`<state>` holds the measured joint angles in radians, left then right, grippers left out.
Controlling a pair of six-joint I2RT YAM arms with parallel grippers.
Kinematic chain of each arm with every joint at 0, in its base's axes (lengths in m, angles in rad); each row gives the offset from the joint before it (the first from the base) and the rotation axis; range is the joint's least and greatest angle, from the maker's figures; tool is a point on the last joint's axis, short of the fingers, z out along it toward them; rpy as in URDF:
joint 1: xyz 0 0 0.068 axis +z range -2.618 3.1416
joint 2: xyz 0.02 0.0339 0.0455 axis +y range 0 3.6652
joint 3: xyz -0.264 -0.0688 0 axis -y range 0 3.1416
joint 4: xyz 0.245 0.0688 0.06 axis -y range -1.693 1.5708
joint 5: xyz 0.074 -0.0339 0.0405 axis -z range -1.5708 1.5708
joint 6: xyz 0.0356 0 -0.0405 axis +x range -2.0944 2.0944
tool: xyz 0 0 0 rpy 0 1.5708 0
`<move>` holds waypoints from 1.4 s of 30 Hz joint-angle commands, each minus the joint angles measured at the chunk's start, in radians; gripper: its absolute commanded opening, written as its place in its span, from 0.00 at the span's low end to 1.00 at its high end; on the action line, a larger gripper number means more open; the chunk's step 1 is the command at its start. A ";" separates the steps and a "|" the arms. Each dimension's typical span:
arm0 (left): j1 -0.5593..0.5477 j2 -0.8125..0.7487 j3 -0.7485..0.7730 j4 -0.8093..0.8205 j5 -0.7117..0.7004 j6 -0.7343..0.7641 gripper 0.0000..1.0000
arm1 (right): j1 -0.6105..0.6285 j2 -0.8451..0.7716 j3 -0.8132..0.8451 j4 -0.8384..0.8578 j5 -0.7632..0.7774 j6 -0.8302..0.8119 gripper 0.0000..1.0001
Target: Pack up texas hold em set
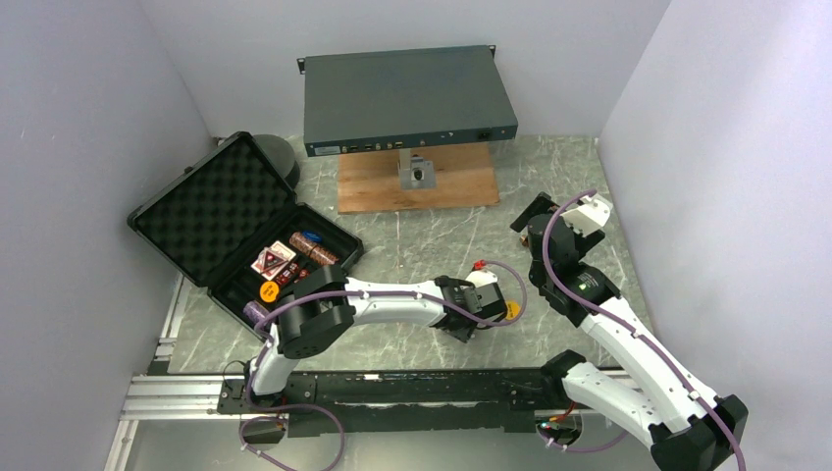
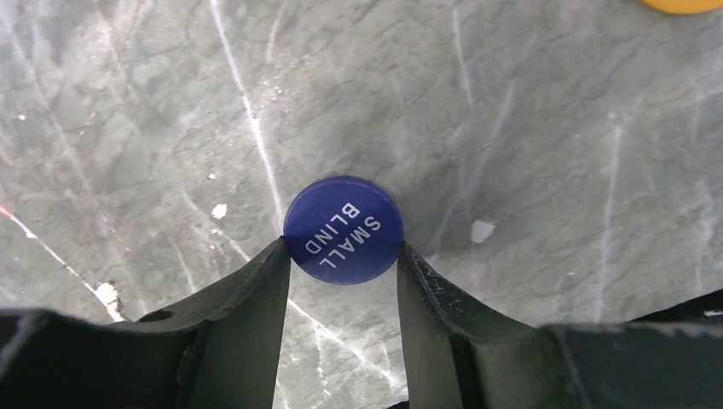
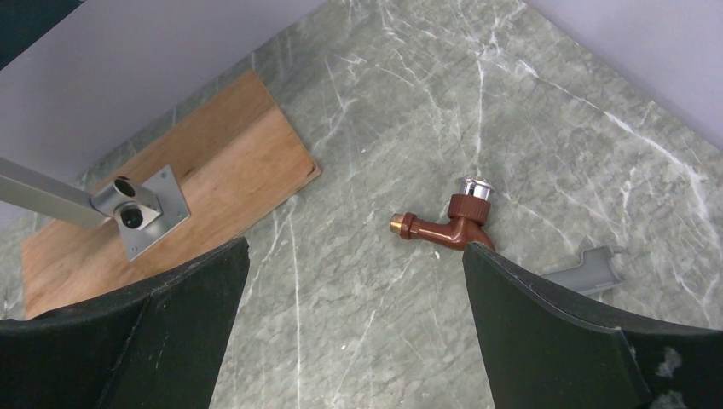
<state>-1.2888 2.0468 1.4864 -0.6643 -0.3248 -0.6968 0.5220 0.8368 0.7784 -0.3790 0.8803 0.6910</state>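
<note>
In the overhead view, the open black briefcase [image 1: 201, 211] is seen at the left edge of the table [image 1: 432, 245], its foam-lined lid tilted back; inside are seen a red card deck [image 1: 273, 260], a brown chip roll [image 1: 314, 251], a purple chip roll [image 1: 255, 312] and an orange disc [image 1: 269, 290], their print too small to be read. The left end effector [image 1: 491, 312] is lowered to the table toward the near edge, with a second orange disc [image 1: 512, 310] just beside it, while the right end effector [image 1: 530, 218] is held raised nearer the right edge. In the left wrist view, a blue disc [image 2: 344, 228] lettered "SMALL BLIND" in white is shown lying flat on the table, gripped at its rim by both fingertips [image 2: 277, 256]. In the right wrist view, the right end effector [image 3: 354, 247] is spread wide with nothing held; a brown tap fitting [image 3: 448, 223] and a wooden board [image 3: 196, 187] are seen below it.
</note>
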 commanded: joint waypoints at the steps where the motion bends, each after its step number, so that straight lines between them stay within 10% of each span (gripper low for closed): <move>1: 0.008 -0.054 -0.024 -0.072 -0.082 -0.017 0.40 | -0.002 -0.011 0.001 0.028 0.006 -0.011 1.00; 15: 0.009 -0.126 -0.063 -0.109 -0.110 -0.044 0.42 | -0.002 -0.013 0.001 0.028 0.000 -0.011 1.00; 28: 0.138 -0.255 -0.186 -0.040 -0.051 0.030 0.75 | -0.002 -0.003 0.002 0.032 -0.012 -0.015 1.00; 42: 0.210 -0.219 -0.220 0.065 0.086 0.137 0.86 | -0.003 0.008 0.001 0.035 -0.008 -0.018 1.00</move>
<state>-1.0782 1.8187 1.2633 -0.6460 -0.2878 -0.5919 0.5220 0.8421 0.7784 -0.3786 0.8692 0.6872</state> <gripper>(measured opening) 0.862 0.994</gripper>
